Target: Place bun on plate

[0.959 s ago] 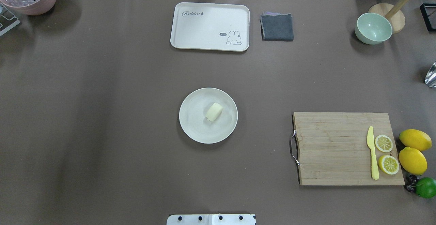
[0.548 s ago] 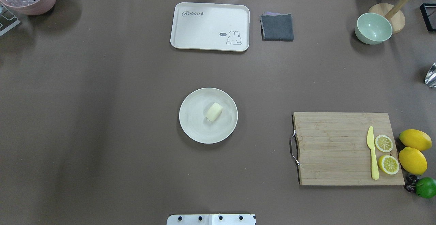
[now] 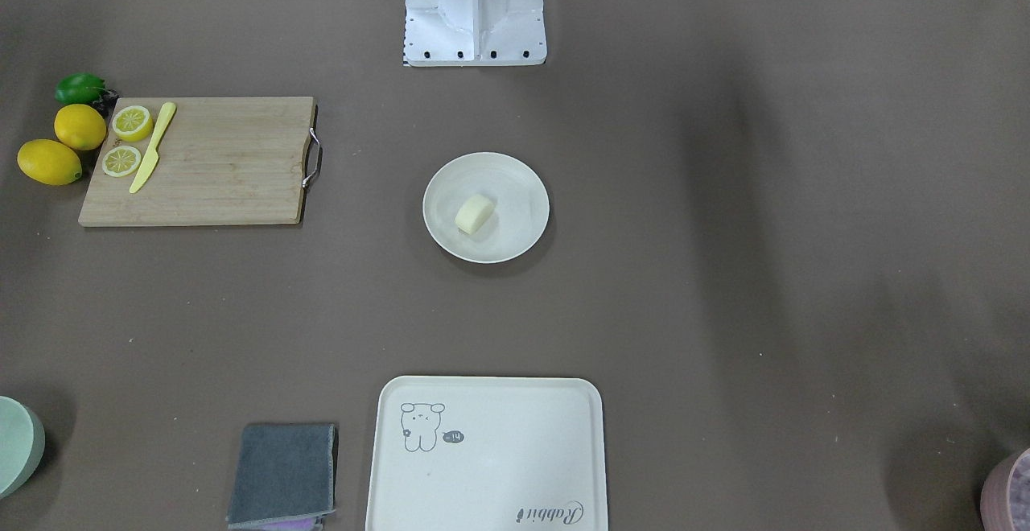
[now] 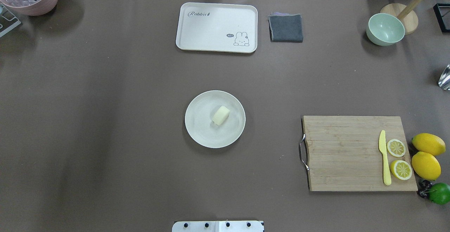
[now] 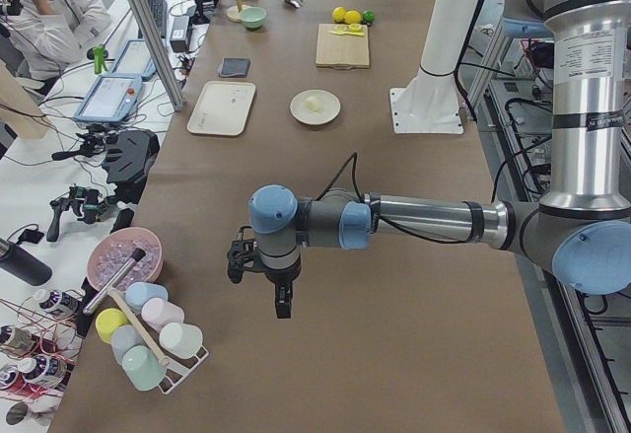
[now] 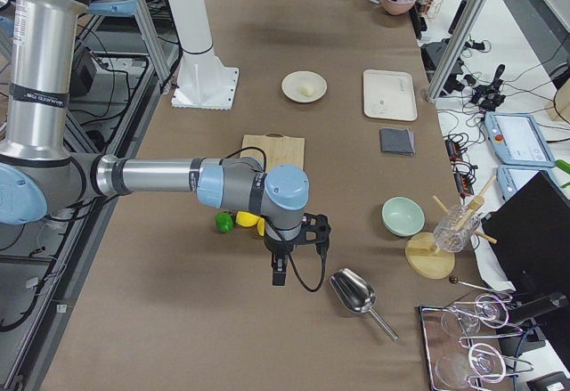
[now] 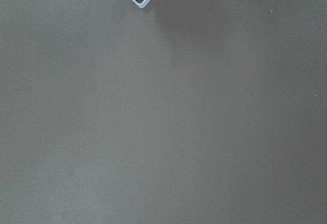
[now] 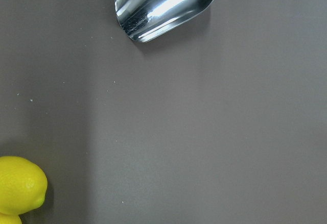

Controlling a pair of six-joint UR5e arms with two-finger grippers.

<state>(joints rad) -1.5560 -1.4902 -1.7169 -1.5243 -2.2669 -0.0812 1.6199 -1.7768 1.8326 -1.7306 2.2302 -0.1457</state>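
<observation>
The left end effector (image 5: 281, 307) hangs over the table (image 4: 105, 119) near its left end; I cannot tell how far open it is. The bun (image 4: 220, 115) lies on the plate (image 4: 200, 131) at the table's middle. The right end effector (image 6: 278, 273) hangs near the right end beside a scoop (image 6: 352, 290), its opening likewise unclear.

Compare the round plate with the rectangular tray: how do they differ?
Shape: the plate is round, the tray rectangular with rounded corners. Marking: the plate is plain, the tray bears a cartoon drawing and lettering. Load: the plate holds the bun, the tray holds nothing. Both are off-white with raised rims.
</observation>
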